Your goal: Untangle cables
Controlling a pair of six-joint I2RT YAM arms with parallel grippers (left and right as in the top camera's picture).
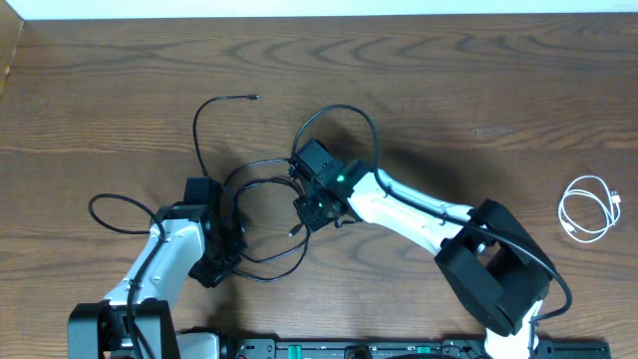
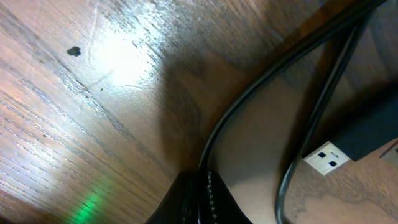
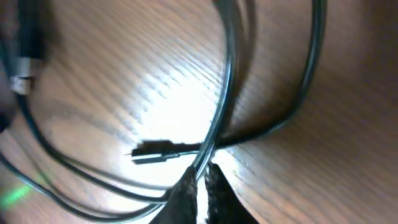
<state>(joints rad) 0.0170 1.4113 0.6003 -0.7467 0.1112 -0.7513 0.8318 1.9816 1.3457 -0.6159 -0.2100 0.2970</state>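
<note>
Clamping one black cable (image 3: 224, 81), left tool (image 2: 202, 177) sits clenched; right tool (image 3: 202, 171) sits clenched, empty; one white cable (image 1: 564, 209) lies coiled apart.

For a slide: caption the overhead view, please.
Left arm and right arm reach into tangled thin black cables on a brown wooden table; a coiled white cable lies apart, far right.

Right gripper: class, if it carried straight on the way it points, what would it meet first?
Probably the small plug lying just beyond the right gripper, crossing the black cable beneath it; then the table. Depth is unclear.
</note>
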